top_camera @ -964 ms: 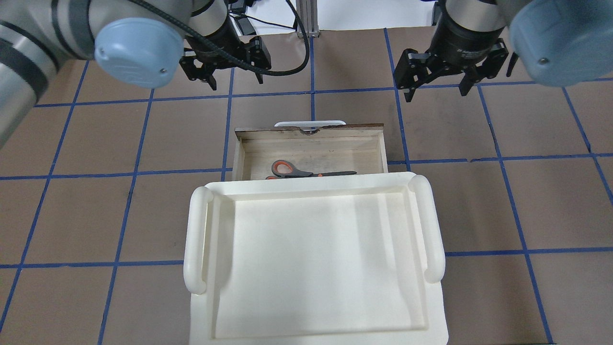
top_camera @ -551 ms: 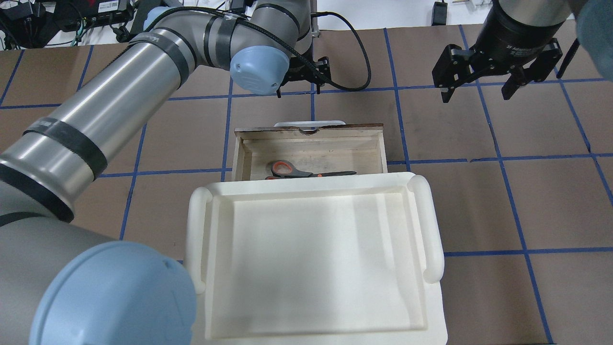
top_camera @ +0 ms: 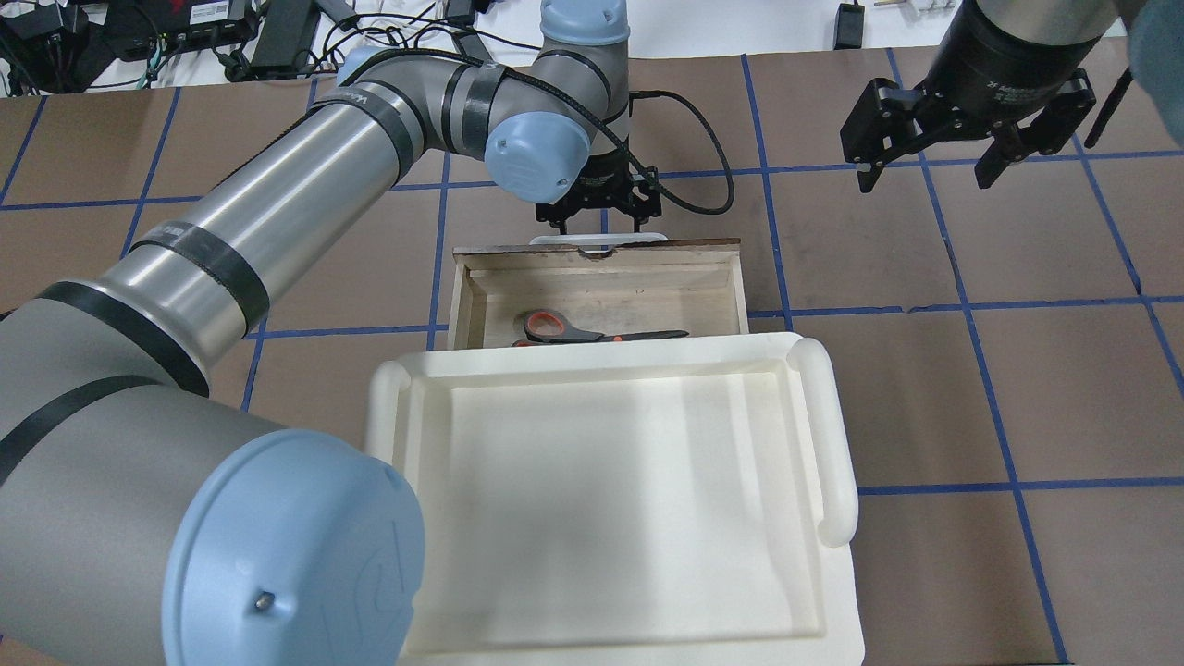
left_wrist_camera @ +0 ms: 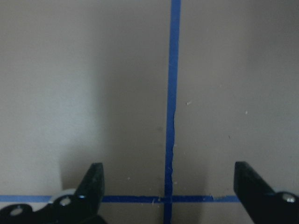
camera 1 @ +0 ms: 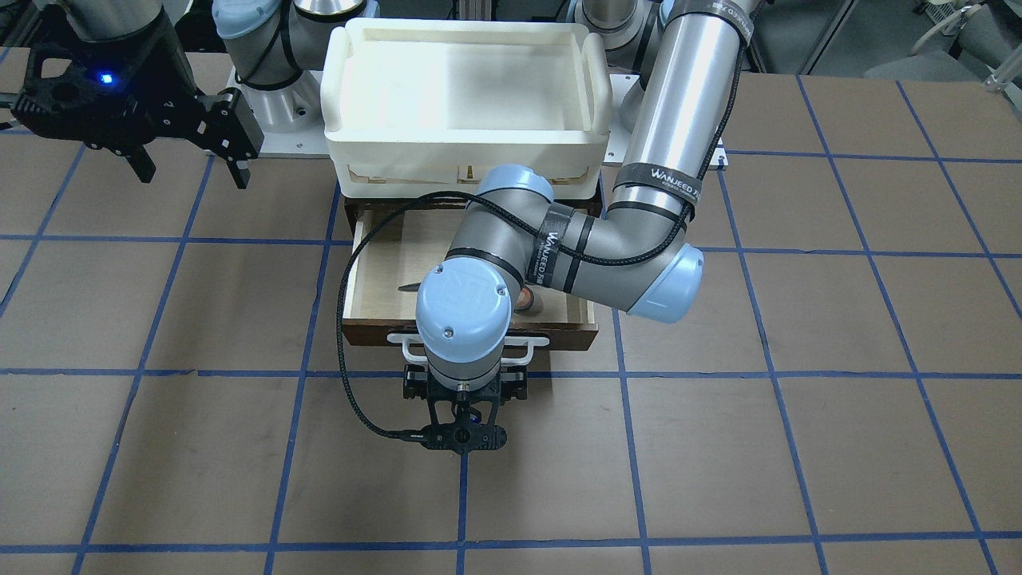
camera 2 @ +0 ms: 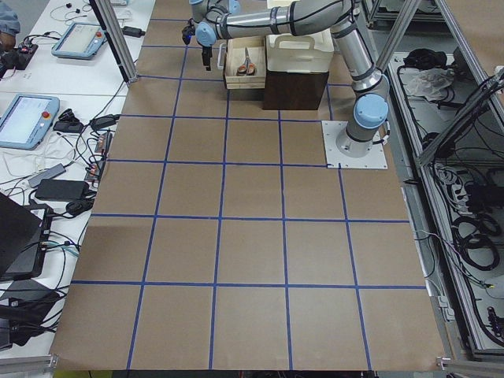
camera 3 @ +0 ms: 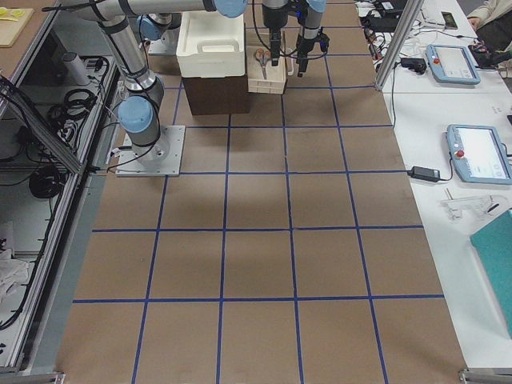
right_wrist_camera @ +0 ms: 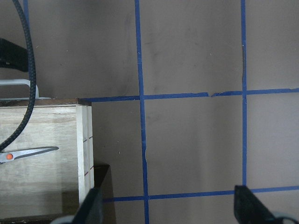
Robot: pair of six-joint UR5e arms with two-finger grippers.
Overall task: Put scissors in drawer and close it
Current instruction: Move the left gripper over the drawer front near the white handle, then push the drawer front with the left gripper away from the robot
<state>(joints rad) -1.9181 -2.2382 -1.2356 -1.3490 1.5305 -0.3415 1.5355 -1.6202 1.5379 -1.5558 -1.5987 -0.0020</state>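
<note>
The scissors (top_camera: 558,326), orange-and-grey handles with silver blades, lie flat inside the open wooden drawer (top_camera: 601,270), blades pointing right. They also show in the right wrist view (right_wrist_camera: 28,153). The drawer's white bar handle (top_camera: 555,239) faces away from me. My left gripper (top_camera: 598,216) is open and empty, pointing down just beyond that handle. In the front view the left wrist covers most of the scissors and drawer (camera 1: 375,263). My right gripper (top_camera: 925,176) is open and empty, hanging above the table far right of the drawer.
A cream-white plastic tray (top_camera: 381,462) sits on top of the dark cabinet, over the drawer's back part. The brown table (top_camera: 1017,370) has a blue tape grid. A black cable (camera 1: 345,375) loops from the left wrist beside the drawer.
My left arm has come down by the drawer's front, its gripper now just beyond the handle. My right gripper has barely moved. The scissors and drawer have not moved.
</note>
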